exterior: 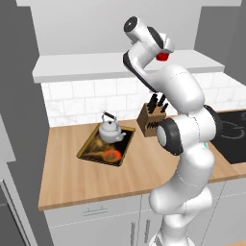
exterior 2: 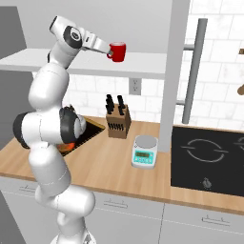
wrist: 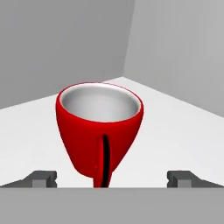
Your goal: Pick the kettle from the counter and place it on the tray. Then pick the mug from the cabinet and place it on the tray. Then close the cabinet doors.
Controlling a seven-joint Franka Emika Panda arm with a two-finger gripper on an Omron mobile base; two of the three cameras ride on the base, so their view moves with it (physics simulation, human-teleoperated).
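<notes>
Red mug [wrist: 99,131] stands upright on the white cabinet [exterior 2: 143,64] shelf, handle facing out. Silver kettle [exterior: 110,129] sits upright on the dark tray [exterior: 98,151], flat on the wooden counter [exterior: 86,180].

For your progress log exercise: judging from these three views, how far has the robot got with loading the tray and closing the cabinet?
Done: the kettle sits on the tray.
In hand: the open gripper is at the red mug on the cabinet shelf, a fingertip on each side, not gripping yet.
Left: grasp the mug, set it on the tray, then close the cabinet doors, which stand open.
</notes>
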